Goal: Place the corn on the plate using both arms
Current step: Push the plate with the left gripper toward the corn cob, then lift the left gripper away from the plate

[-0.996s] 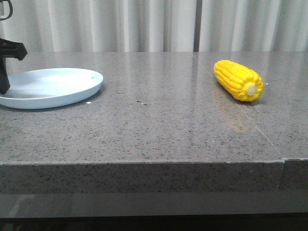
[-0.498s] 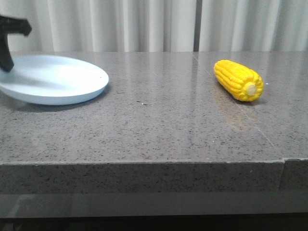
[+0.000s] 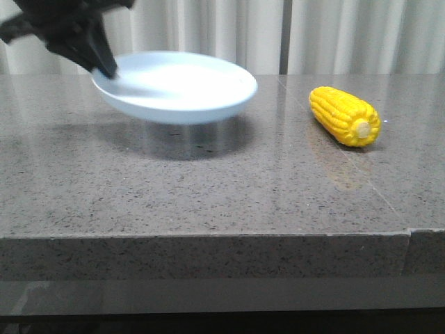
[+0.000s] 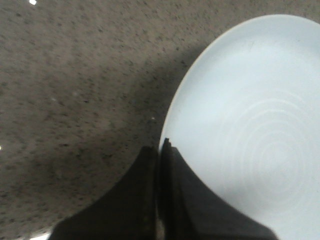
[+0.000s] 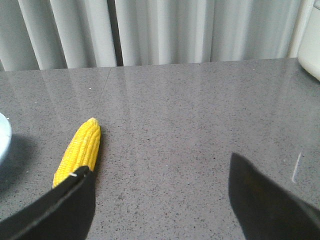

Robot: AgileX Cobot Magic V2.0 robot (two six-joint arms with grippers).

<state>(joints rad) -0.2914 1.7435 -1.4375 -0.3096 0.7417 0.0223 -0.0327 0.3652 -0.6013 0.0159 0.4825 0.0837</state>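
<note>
My left gripper [image 3: 104, 67] is shut on the near-left rim of the pale blue-white plate [image 3: 184, 85] and holds it in the air above the table, left of centre. In the left wrist view the two dark fingers [image 4: 145, 190] pinch the plate's rim [image 4: 172, 125]. The yellow corn [image 3: 344, 115] lies on the table at the right, stub end toward me. My right gripper [image 5: 157, 172] is open and empty; the corn [image 5: 80, 149] lies just beyond one finger [image 5: 70, 200]. The right gripper is out of the front view.
The grey speckled stone table [image 3: 208, 188] has its front edge close to the camera. White curtains [image 3: 229, 35] hang behind it. A white object's edge [image 5: 312, 45] shows at the far corner in the right wrist view.
My left gripper has lifted the plate off the table and carried it to the right, toward the corn. The corn has not moved.
</note>
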